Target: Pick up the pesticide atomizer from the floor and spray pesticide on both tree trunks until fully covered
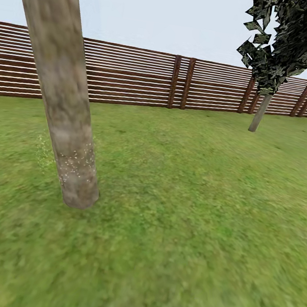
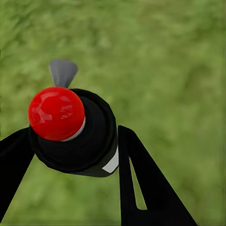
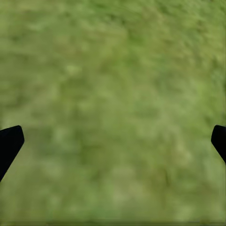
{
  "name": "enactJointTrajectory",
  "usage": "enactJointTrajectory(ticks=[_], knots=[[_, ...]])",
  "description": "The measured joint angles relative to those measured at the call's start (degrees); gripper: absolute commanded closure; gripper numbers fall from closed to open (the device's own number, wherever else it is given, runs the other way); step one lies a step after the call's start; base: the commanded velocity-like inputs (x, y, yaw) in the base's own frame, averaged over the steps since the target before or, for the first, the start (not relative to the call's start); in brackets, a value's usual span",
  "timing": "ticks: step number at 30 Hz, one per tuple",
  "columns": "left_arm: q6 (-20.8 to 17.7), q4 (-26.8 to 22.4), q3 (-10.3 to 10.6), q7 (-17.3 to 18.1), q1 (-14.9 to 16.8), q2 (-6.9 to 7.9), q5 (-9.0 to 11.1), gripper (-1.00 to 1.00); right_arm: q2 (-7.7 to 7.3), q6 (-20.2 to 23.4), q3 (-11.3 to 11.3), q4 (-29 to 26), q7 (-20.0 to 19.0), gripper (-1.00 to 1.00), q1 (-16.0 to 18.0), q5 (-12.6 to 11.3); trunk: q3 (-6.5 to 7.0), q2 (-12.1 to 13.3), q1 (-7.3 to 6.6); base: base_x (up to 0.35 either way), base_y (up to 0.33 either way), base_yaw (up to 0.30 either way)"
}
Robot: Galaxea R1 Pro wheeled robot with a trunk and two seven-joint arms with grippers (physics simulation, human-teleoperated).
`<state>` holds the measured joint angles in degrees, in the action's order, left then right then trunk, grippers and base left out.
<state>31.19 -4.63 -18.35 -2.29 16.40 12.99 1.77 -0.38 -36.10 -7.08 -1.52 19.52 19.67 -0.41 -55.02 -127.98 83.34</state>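
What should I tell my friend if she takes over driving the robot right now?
Left gripper: shut on the atomizer, seen from above with a red cap and a grey nozzle, held over grass.
Right gripper: open, nothing in it, over the lawn.
Near tree trunk: close ahead on the left; whitish pesticide specks show only low down near its base.
Second tree: farther off to the right, by the fence; no specks visible on it.
Done: the atomizer is picked up and spraying has started.
Left: cover the rest of the near trunk, then the second tree's trunk.
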Motion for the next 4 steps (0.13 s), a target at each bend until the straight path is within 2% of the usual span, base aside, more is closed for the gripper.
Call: enactJointTrajectory(ticks=[4], knots=[[0.1, 0.1, 0.2, 0.0, 0.0, -0.21, -0.1, 1.0, 0.01, 0.0, 0.0, 0.0, 0.0, -1.0, 0.0, 0.0, 0.0, 0.0, 0.0, 0.0, 0.0, 0.0]])
